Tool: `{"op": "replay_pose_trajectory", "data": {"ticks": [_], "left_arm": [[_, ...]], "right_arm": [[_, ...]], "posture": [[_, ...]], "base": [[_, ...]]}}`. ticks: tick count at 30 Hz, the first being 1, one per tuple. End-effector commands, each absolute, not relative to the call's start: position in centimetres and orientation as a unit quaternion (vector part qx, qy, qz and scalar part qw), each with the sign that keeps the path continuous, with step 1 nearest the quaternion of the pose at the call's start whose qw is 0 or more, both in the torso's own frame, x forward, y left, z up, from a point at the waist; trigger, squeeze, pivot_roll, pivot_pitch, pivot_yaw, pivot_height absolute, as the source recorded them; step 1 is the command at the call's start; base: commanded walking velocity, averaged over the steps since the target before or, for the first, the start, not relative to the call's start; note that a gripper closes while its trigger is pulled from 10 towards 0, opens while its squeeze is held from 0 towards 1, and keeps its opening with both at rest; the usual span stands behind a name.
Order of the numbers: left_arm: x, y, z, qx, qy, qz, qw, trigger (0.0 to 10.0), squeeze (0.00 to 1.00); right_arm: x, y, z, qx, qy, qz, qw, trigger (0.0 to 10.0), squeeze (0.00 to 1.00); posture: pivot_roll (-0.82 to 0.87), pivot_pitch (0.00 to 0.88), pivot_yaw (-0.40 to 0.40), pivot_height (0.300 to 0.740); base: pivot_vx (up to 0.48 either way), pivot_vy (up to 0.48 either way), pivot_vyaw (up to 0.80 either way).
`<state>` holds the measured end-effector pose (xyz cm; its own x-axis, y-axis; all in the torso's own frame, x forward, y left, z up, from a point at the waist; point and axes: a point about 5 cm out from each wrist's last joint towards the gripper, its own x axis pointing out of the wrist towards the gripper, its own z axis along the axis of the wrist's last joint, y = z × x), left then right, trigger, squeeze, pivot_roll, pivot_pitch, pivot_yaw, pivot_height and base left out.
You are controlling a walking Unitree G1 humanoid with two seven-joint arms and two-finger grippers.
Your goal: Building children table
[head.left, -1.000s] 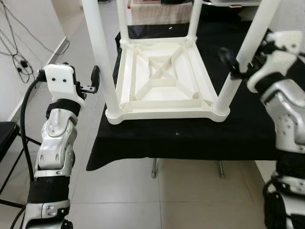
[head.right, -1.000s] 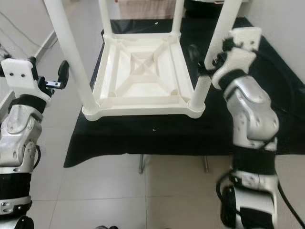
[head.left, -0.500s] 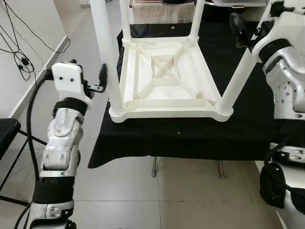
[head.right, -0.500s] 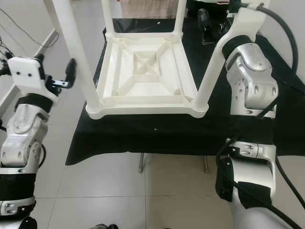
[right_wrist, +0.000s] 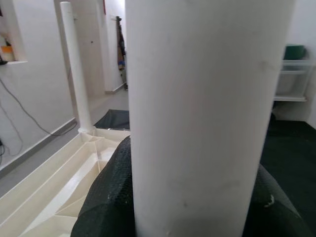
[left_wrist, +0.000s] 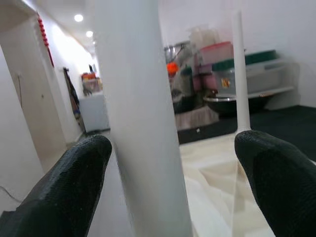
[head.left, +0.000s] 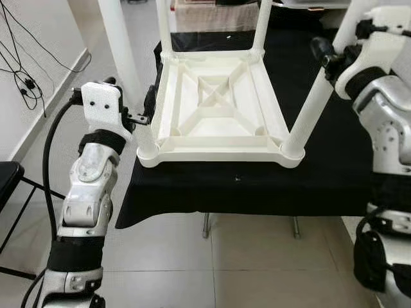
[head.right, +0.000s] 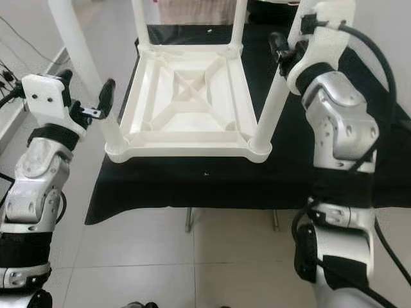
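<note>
Black-clothed bench (head.left: 334, 179) bears upturned table (head.left: 218, 122); right gripper (right_wrist: 197, 207) clamps leg (right_wrist: 207, 98).

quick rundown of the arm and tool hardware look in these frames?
Both arms are silver metal segments with black bands and joints. Each wrist carries a white boxy housing. The left tool and right tool each have two long black fingers with rounded, textured pads. A thick black cable loops along the left arm; another black cable arcs over the right.

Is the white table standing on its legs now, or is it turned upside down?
Upside down. The white table lies with its ribbed underside facing up on the black cloth, and its legs point upward.
</note>
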<state>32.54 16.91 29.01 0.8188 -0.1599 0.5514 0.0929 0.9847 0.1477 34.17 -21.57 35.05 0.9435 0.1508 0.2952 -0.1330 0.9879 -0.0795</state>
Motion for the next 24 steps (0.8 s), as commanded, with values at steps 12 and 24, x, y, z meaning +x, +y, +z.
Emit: {"op": "replay_pose_trajectory", "data": {"ticks": [12,24], "left_arm": [[35.2,19.4,30.5,0.052,-0.272,-0.009,0.961,0.0,0.0],[36.9,18.8,31.5,0.016,-0.254,-0.03,0.967,0.0,0.0]], "right_arm": [[34.0,-20.8,32.4,-0.029,-0.087,0.09,0.992,0.0,0.0],[33.5,-20.8,30.9,-0.03,-0.057,0.071,0.995,0.0,0.0]], "posture": [[-0.07,0.154,-0.009,0.74],[-0.07,0.172,0.002,0.74]], "base": [[0.0,0.0,0.0],[0.0,0.0,0.0]]}}
